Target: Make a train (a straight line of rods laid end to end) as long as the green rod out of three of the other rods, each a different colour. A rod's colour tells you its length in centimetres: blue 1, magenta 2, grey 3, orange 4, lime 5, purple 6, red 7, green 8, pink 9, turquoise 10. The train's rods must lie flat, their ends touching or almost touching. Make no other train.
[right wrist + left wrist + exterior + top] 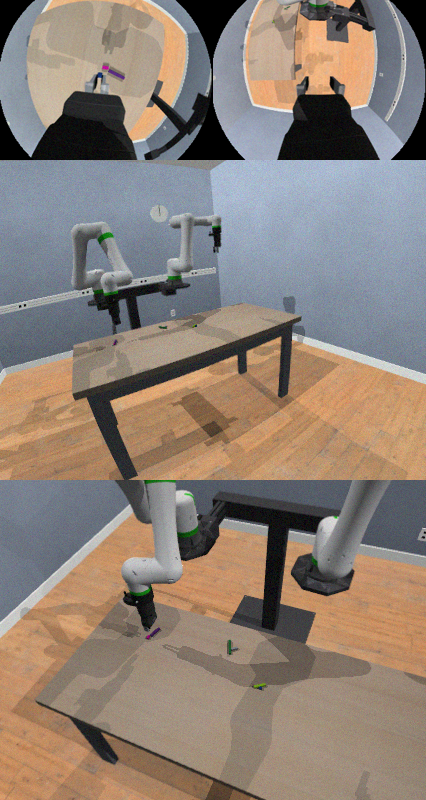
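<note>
A purple rod (156, 631) (115, 343) (116, 74) lies flat, one end close to a short magenta rod (148, 637) (105, 67); in the right wrist view they stand at an angle to each other. My right gripper (147, 629) (99, 78) is shut on a small blue rod (99, 75), just above the table beside the magenta rod. The green rod (229, 647) (163, 327) lies near the table's back edge, a small grey rod (234, 649) beside it. A lime rod (260, 685) lies with a small dark blue piece (261, 688) against it. My left gripper (216, 251) (319, 81) is open and empty, high up.
The table (175, 720) (150, 360) carries broad arm shadows. The black stand (275, 575) rises behind its back edge. The left arm is raised away from the rods.
</note>
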You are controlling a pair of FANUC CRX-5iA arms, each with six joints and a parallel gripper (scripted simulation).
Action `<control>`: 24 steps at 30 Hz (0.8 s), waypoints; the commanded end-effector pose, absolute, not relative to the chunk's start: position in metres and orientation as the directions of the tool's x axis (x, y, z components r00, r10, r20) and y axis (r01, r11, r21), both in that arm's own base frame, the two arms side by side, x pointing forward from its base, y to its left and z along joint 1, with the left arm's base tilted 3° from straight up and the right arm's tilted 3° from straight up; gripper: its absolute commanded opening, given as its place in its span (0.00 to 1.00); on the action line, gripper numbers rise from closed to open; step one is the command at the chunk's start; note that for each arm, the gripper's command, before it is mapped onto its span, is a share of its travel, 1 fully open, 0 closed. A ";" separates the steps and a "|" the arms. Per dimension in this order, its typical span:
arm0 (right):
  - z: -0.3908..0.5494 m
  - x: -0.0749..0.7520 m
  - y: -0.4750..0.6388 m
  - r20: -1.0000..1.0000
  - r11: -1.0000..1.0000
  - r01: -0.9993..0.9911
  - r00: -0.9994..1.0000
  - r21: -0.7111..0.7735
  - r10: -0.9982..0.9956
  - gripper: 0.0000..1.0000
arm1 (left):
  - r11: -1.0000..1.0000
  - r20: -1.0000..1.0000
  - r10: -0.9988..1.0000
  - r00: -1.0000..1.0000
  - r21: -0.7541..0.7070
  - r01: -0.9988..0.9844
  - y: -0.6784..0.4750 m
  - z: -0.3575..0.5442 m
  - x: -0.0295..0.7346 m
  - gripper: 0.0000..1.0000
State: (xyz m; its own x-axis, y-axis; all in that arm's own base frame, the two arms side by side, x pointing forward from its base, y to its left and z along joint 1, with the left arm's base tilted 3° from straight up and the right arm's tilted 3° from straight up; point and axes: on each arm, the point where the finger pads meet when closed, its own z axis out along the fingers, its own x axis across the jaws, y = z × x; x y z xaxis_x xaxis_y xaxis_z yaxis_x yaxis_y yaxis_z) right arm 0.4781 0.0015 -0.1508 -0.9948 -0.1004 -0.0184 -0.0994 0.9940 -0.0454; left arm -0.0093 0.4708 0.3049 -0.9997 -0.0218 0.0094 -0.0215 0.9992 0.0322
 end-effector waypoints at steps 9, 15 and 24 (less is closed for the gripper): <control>-0.126 0.478 0.003 -0.019 0.994 -0.100 -0.995 -0.045 -0.101 0.24 | 0.999 0.009 -0.022 -1.000 0.034 -0.022 0.471 0.306 -0.009 1.00; -0.126 0.488 0.029 -0.021 0.998 -0.054 -0.998 -0.044 -0.055 0.24 | 0.999 0.009 -0.022 -1.000 0.034 -0.022 0.471 0.306 -0.009 1.00; -0.129 0.507 0.101 -0.026 0.997 0.062 -0.998 -0.041 0.061 0.24 | 0.999 0.009 -0.022 -1.000 0.034 -0.022 0.471 0.306 -0.009 1.00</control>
State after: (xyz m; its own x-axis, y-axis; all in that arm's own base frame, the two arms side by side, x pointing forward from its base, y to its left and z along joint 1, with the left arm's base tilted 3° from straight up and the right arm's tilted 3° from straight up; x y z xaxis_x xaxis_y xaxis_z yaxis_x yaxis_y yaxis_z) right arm 0.4976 0.0679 -0.1277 -0.9997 0.0052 -0.0231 0.0060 0.9994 -0.0332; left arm -0.0093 0.4708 0.3049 -0.9997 -0.0218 0.0094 -0.0215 0.9992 0.0322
